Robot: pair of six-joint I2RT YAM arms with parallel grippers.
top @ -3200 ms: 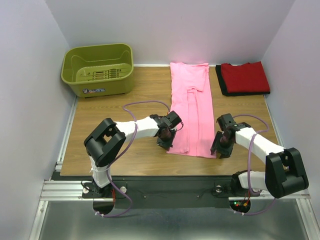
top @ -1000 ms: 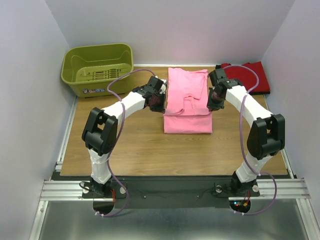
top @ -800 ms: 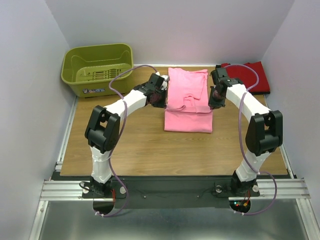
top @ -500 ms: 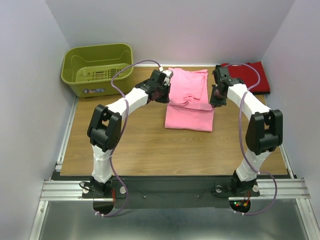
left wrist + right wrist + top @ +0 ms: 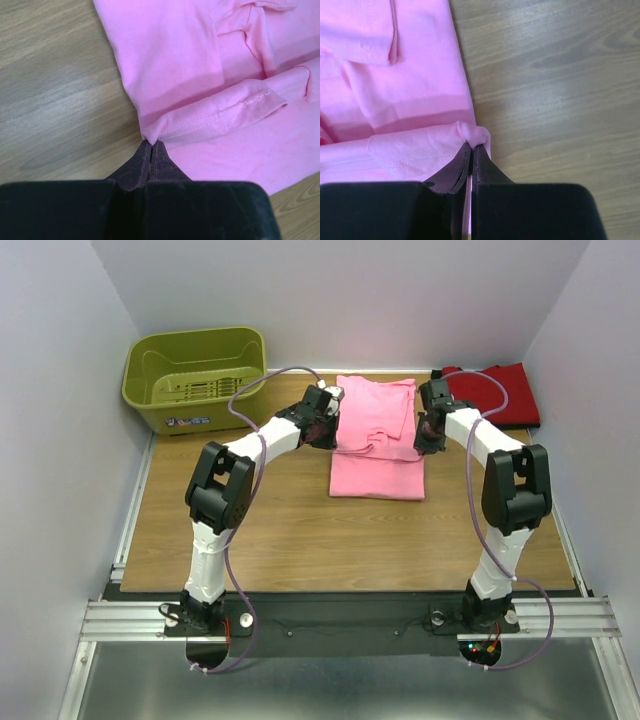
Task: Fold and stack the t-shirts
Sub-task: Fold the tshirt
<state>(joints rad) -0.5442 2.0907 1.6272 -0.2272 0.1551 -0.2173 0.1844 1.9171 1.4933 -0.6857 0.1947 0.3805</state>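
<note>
- Nearest the arm bases, the pink t-shirt (image 5: pixel 378 455) lies in the middle of the surface. Its near half is doubled over, with the fold line facing the arms.
- The left pincer (image 5: pixel 151 145) is pressed together on the hem's left corner, and the cloth bunches at its tips.
- The right pincer (image 5: pixel 472 146) is pinching the hem's right corner in the same way.
- Gripping both corners at once probably holds the hem straight between them, so the top layer can land square on the layer below.
- The hem sits raised across the shirt's middle, short of the collar, so the lengthwise fold looks only partly done.
- Farther right, the red t-shirt (image 5: pixel 497 392) lies folded at the far corner, with a dark edge showing under it. That is likely where the stack goes.
- The olive-green basket (image 5: pixel 200 408) stands upright at the far left, well apart from the shirts.
- The surface (image 5: pixel 290 530) is smooth wood-grain board.
- Plain pale walls close it in on the left, right and far sides.
</note>
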